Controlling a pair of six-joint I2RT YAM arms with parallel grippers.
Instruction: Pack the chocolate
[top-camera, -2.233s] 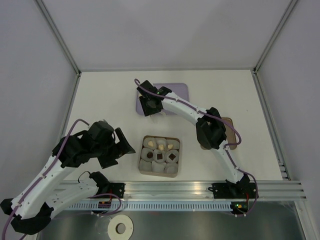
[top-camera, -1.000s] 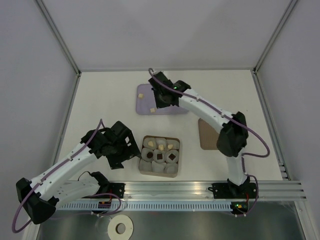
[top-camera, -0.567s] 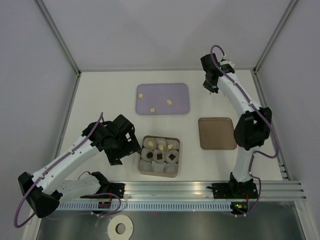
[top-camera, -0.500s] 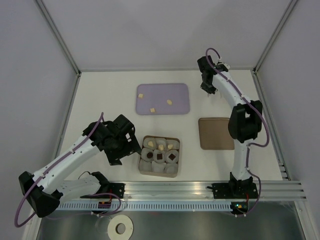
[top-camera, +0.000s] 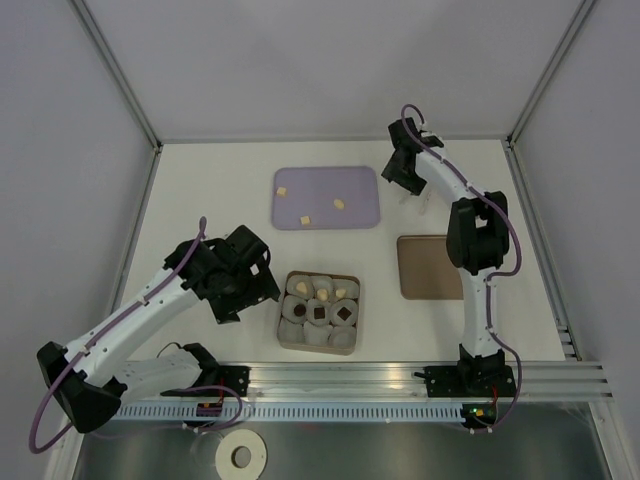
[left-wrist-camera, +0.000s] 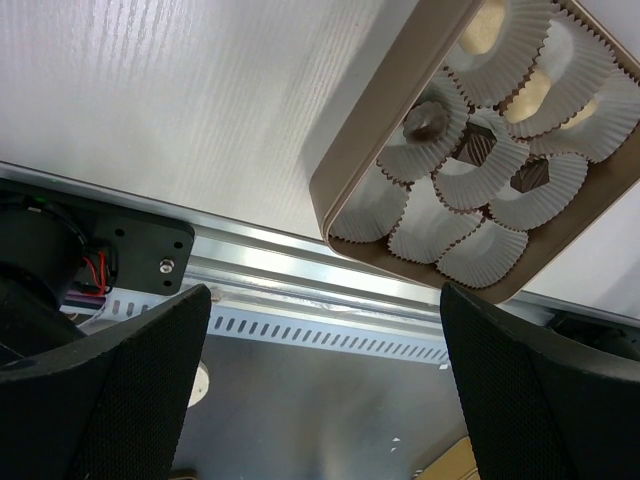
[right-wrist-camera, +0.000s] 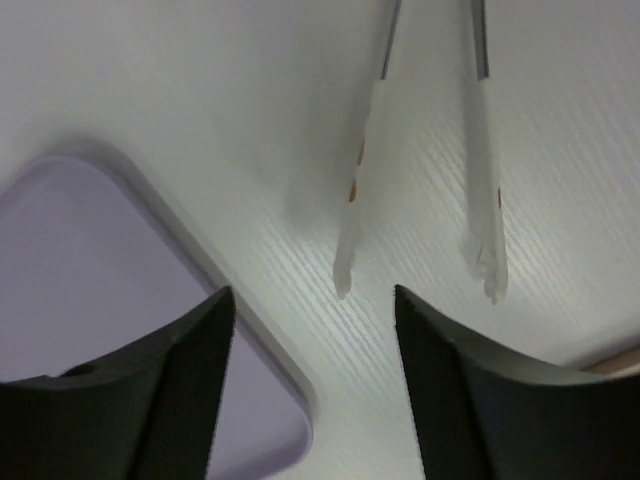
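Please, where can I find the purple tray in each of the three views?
Top external: purple tray at upper middle, on the white table.
Left wrist: not in it.
Right wrist: its rounded corner at lower left.
Shared landmark: the white table, in all three views.

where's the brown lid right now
In the top view the brown lid lies flat on the right side of the table, just right of the box of paper cups, its right edge under the right arm.
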